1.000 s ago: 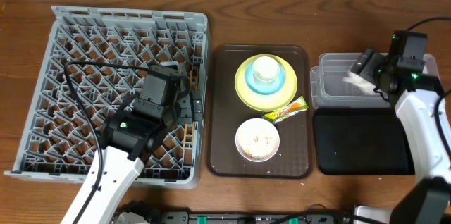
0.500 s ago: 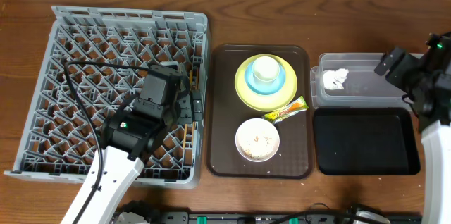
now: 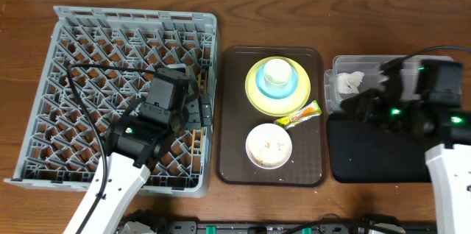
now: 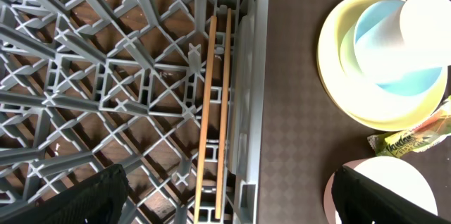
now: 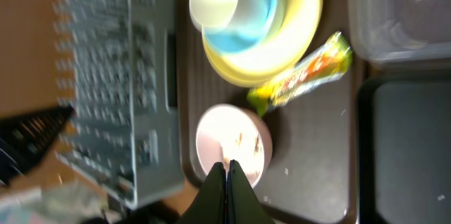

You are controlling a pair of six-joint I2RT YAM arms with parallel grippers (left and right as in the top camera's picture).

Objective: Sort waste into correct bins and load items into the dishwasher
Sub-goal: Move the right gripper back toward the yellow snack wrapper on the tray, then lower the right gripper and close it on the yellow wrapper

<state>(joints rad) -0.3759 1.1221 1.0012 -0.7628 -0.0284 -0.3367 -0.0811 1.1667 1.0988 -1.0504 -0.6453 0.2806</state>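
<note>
Right gripper, fingers pressed together on nothing, is the nearer arm to the snack wrapper, which lies to its left, long axis diagonal.

Left pincer stands spread wide; right pincer is pressed fully closed.

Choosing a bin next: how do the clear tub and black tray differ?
The clear tub is see-through and deeper; the black tray is opaque and shallow. The tub holds a crumpled napkin; the tray's visible part is bare. Both are rectangular, side by side.
</note>
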